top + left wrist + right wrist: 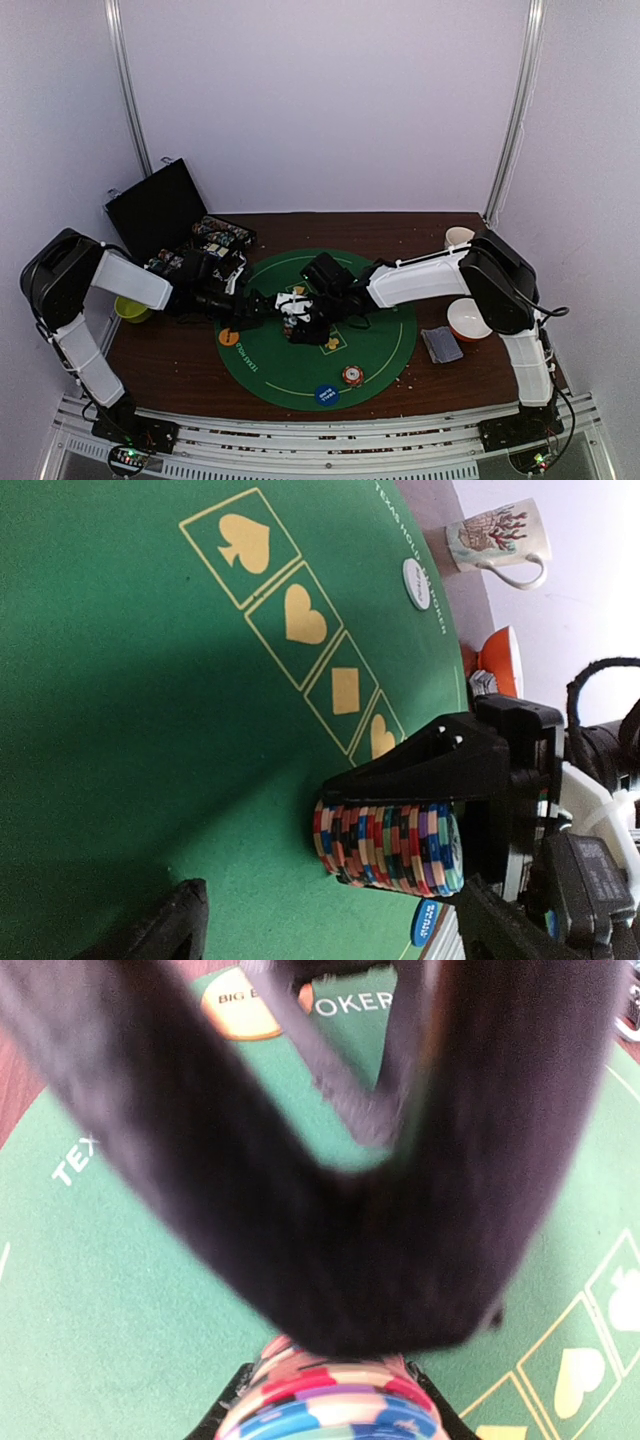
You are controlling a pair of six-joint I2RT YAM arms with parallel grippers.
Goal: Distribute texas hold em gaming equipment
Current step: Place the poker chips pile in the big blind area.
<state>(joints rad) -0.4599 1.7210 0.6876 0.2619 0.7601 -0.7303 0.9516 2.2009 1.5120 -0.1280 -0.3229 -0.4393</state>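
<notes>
A multicoloured poker chip stack [390, 848] sits on or just above the green round mat [380, 345], near its middle. My right gripper [298, 322] is shut on it, its black fingers [450, 765] on both sides; the stack also shows low in the right wrist view [330, 1405]. My left gripper [330, 905] is open and empty, close to the stack on its left, fingers [175, 925] spread wide. On the mat lie an orange disc [229, 337], a blue disc [326, 394], a white disc [416, 583] and a second small chip stack [352, 375]. Grey-backed cards [441, 344] lie right of the mat.
An open black case [160, 210] with rows of chips [222, 238] stands at the back left. A yellow-green bowl [130, 308] is at the left edge. A red-and-white bowl [468, 320] and a beige mug [458, 238] stand at the right. The left gripper's dark blurred body [330, 1160] fills the right wrist view.
</notes>
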